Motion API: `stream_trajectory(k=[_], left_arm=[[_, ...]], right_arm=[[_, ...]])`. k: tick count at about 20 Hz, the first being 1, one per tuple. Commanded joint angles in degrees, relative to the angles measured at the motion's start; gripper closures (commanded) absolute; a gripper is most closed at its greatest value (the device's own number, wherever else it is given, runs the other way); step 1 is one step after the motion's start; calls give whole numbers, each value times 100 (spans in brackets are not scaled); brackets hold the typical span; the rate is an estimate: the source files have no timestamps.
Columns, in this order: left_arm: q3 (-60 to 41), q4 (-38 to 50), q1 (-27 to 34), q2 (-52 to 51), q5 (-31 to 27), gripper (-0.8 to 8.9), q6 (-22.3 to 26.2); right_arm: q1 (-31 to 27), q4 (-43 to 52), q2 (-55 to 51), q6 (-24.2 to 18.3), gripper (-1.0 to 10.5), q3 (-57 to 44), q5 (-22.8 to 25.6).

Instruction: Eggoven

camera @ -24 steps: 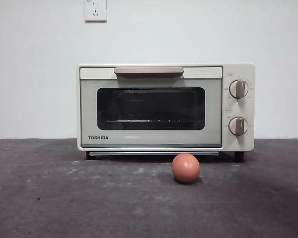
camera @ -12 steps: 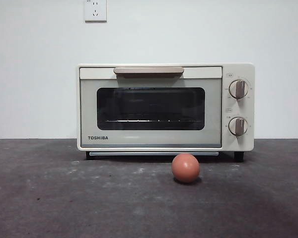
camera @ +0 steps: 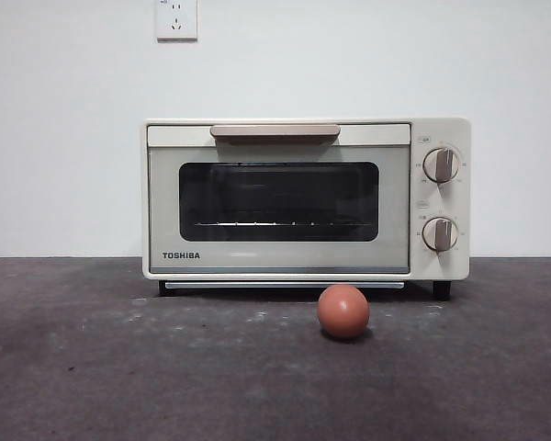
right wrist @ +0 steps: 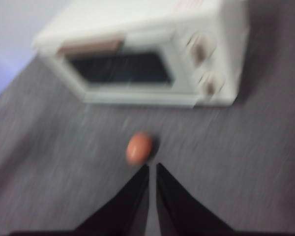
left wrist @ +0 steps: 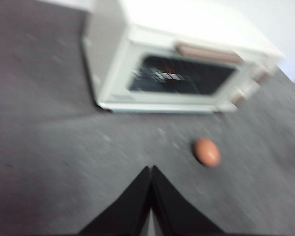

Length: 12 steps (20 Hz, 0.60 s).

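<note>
A reddish-brown egg lies on the dark table just in front of the cream TOSHIBA toaster oven, below the right part of its shut door. The oven's tan handle runs along the top of the door. My left gripper is shut and empty, high above the table, with the egg ahead and to one side and the oven beyond. My right gripper is shut and empty, high above the table, with the egg ahead and the oven beyond. Neither gripper shows in the front view.
Two dials sit on the oven's right panel. A white wall with a socket stands behind the oven. The dark grey table stretches on both sides of the egg.
</note>
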Motion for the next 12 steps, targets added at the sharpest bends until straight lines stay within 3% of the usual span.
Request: stream_trajectory(k=[1, 4, 9, 12], left_arm=[[243, -216, 2, 234, 442, 806, 356], [352, -514, 2, 431, 706, 806, 483], [358, -772, -2, 514, 743, 806, 570], [361, -767, -2, 514, 774, 806, 570]], right_arm=[[131, -721, 286, -723, 942, 337, -90], [313, -1060, 448, -970, 942, 463, -85], [525, -1102, 450, -968, 936, 463, -85], [577, -1108, 452, -918, 784, 463, -92]])
